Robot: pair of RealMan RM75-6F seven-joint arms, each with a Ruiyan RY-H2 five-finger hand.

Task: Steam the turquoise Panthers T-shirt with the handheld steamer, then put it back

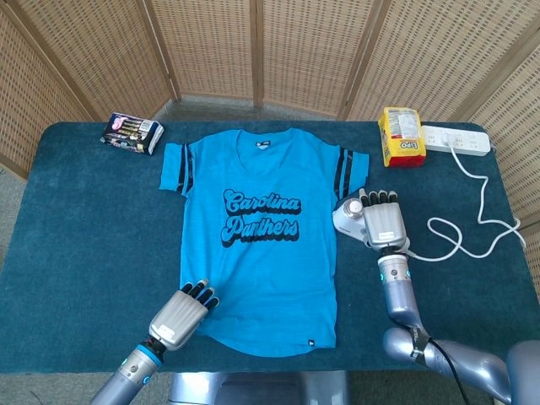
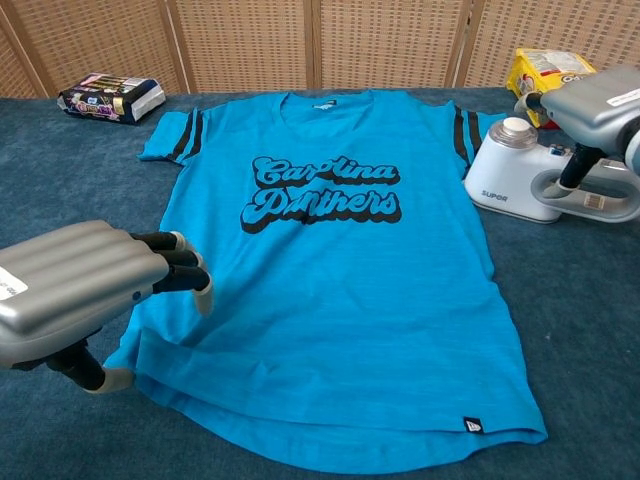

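On the blue surface [image 1: 76, 219] the turquoise Panthers T-shirt [image 1: 257, 245] lies flat and spread out, with its neck toward the far side. The handheld steamer [image 2: 545, 185] sits on its side just beside the shirt's right sleeve, and its white cord [image 1: 460, 240] runs off to the power strip [image 1: 456, 139]. The right robot hand [image 1: 381, 221] is over the steamer's handle with its fingers out straight and apart, holding nothing. The left robot hand [image 2: 85, 290] hovers at the shirt's bottom left corner, fingers spread too, with nothing in it. I think the right robot hand is letting go of the steamer. If it catches the handle as it moves away, the steamer could slide away or tip. The cord could drag and pull the sleeve out of shape. If the left robot hand does not press the hem down, the shirt could bunch up.
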